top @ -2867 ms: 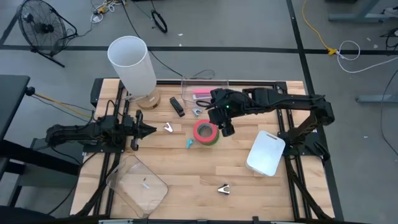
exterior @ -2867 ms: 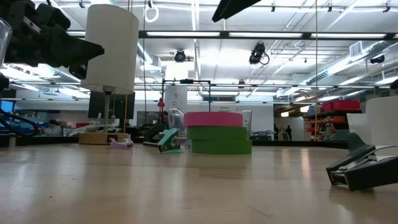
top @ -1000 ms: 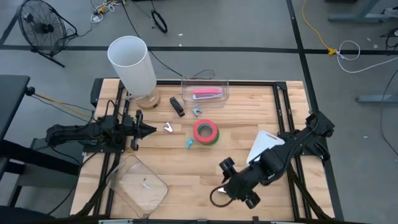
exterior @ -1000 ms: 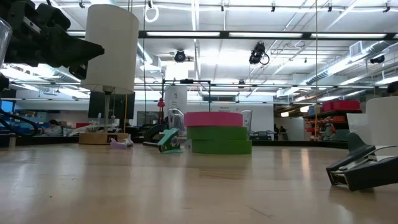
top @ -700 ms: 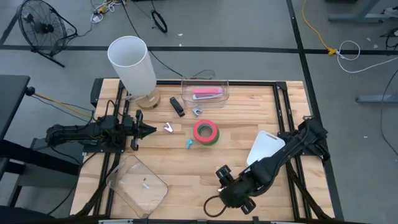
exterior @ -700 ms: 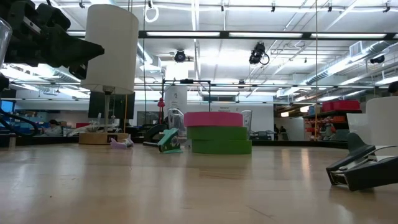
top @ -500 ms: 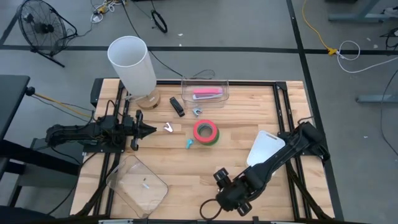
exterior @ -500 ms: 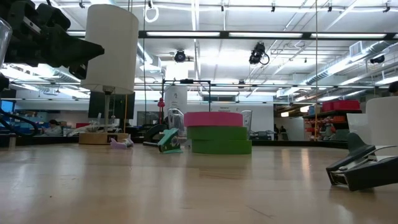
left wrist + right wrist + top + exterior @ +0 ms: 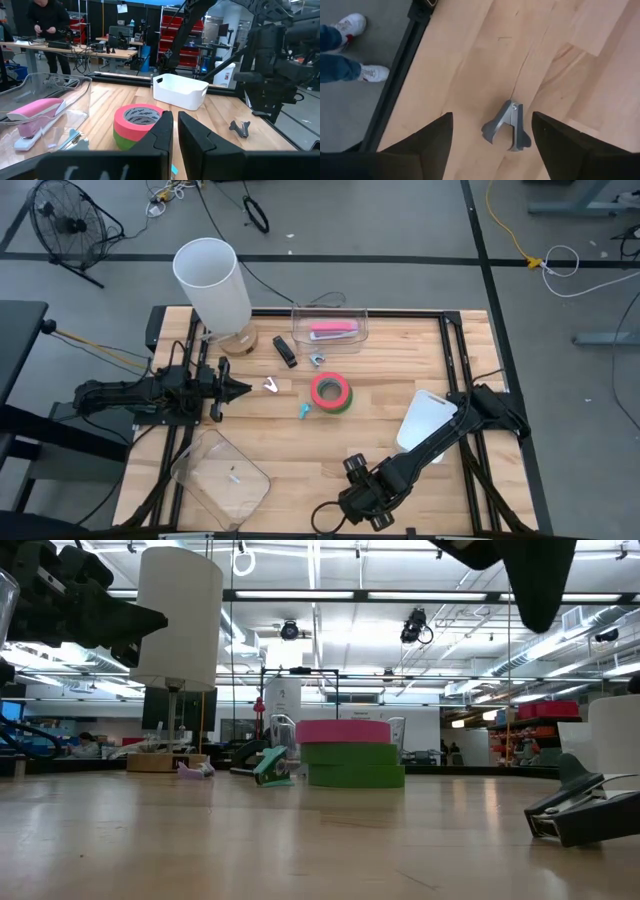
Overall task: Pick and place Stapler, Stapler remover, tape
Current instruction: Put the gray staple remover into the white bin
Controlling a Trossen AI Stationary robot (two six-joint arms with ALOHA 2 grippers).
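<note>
A: Near edge first. Right gripper (image 9: 358, 498) hangs over the front of the table (image 9: 300, 450), fingers (image 9: 432, 142) spread wide apart, nothing between them. Grey staple remover (image 9: 507, 126) lies flat on the wood straight below the gap, untouched.

B: Same remover in the low view (image 9: 580, 805), at the right, resting on the table. Anything beside it?

A: White bin (image 9: 428, 425) just beyond, near the right edge. A clear tray (image 9: 220, 470) sits at the front left.

B: Middle of the table?

A: Tape (image 9: 331, 393), pink roll stacked on green, with a small teal piece (image 9: 304, 411) just beside it. Left gripper (image 9: 240, 389) waits at the left side, fingers (image 9: 162, 132) pressed together, empty, pointing toward the tape.

B: Far side?

A: Black stapler (image 9: 285, 350) on the wood; pink stapler (image 9: 332, 329) inside a clear box (image 9: 330, 310). White cylinder (image 9: 212, 285) at the far left corner.
</note>
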